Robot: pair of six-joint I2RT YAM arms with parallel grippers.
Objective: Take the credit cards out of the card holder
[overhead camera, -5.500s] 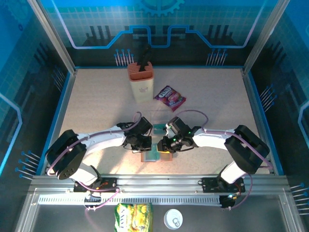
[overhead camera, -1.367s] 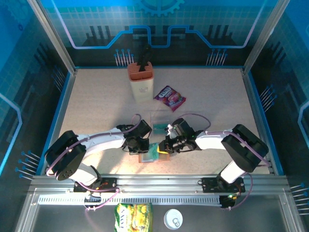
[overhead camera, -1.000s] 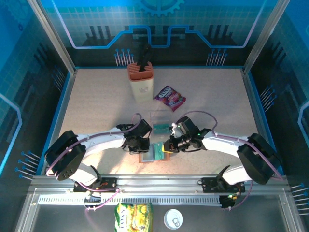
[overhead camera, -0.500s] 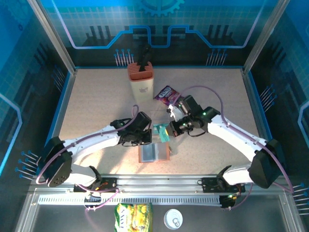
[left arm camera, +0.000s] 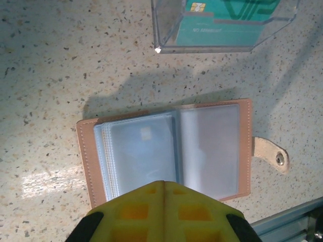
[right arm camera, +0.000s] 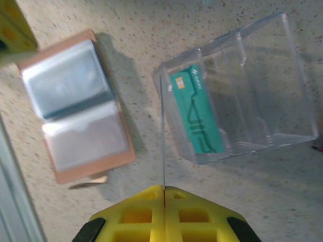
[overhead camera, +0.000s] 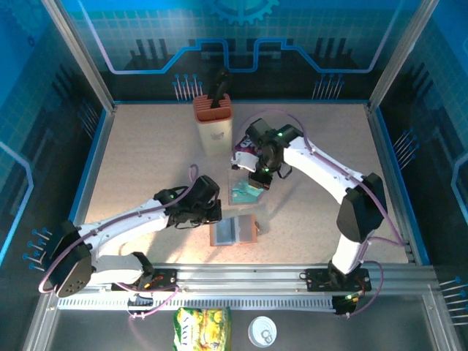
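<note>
The card holder [overhead camera: 249,231] lies open and flat near the table's front, salmon-brown with grey-blue clear sleeves [left arm camera: 141,151] and its snap tab [left arm camera: 272,156] out to the right. My left gripper [left arm camera: 164,182] hovers at its left edge, shut with nothing between the pads. My right gripper [right arm camera: 164,188] is shut on one credit card [right arm camera: 163,131], seen edge-on as a thin line, above the left wall of a clear plastic box [right arm camera: 262,91]. Another teal credit card [right arm camera: 197,113] lies inside that box. From above, the right gripper [overhead camera: 260,180] is over the box [overhead camera: 245,187], just behind the holder.
A beige block [overhead camera: 213,126] with a dark handle stands at the back. A purple snack packet [overhead camera: 246,152] lies beside it, partly under the right arm. A yellow packet [overhead camera: 202,325] and a white lid [overhead camera: 262,330] sit in front of the rail.
My right gripper has lifted away from the card holder and swung back over the clear box, card in its jaws. The left gripper has risen beside the holder, which now lies uncovered.
</note>
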